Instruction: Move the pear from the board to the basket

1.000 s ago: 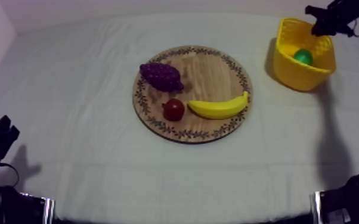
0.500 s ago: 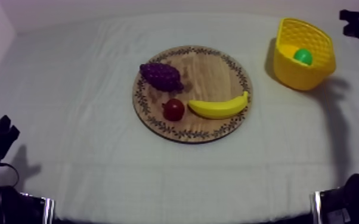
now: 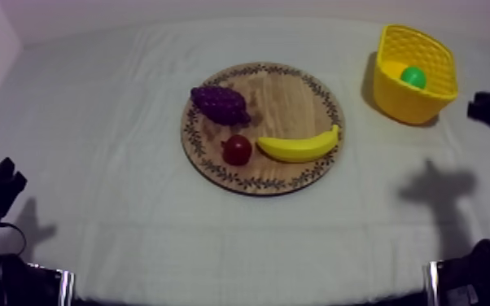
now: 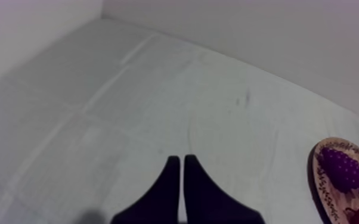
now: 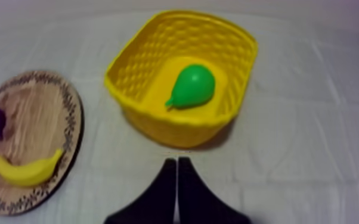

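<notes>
Green toy pear [image 5: 192, 85] lies inside yellow woven basket [image 5: 140, 59], stem end slanting toward round wooden board [image 5: 39, 113]. My right claw [image 5: 176, 162] sits just outside basket's near wall, closed together, empty, pear straight ahead. My left claw [image 4: 179, 159] also closed together, well apart over grey-white surface [image 4: 128, 119]. I judge placing done.

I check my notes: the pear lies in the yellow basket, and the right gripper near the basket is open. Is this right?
One thing is wrong: the right gripper is shut, not open, as the right wrist view shows. The pear does lie in the yellow basket.
</notes>
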Robot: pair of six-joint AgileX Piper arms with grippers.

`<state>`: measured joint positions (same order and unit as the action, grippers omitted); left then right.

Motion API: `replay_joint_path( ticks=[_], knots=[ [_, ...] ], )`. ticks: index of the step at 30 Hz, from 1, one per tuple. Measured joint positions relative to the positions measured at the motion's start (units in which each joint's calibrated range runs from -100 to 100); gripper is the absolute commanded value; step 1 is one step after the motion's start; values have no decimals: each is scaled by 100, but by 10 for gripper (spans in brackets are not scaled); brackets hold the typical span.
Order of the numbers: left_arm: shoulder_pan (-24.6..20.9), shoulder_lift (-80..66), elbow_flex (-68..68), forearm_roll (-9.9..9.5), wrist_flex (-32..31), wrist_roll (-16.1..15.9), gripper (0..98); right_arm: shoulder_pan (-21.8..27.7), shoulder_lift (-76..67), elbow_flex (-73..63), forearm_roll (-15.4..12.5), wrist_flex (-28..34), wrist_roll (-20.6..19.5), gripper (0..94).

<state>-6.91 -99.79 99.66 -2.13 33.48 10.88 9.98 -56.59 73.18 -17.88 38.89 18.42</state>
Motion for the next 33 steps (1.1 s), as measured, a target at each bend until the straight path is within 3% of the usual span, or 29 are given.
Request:
replay_joint_path(
  ticks=[13, 21, 26, 29, 33],
  knots=[
    [0, 0, 0, 0, 0, 1, 1, -912, -3366, 2060, 1056, 1092, -879, 5],
    [0, 0, 0, 0, 0, 1, 1, -1039, -3902, 2323, 1306, 834, -1445, 3],
    [0, 0, 0, 0, 0, 1, 1, -1061, -3902, 2553, 1524, 378, -1427, 3],
    [0, 0, 0, 0, 0, 1, 1, -1065, -3902, 2634, 1636, -79, -1177, 3],
    [0, 0, 0, 0, 0, 1, 1, -1070, -3902, 2649, 1657, -73, -791, 3]
  ],
)
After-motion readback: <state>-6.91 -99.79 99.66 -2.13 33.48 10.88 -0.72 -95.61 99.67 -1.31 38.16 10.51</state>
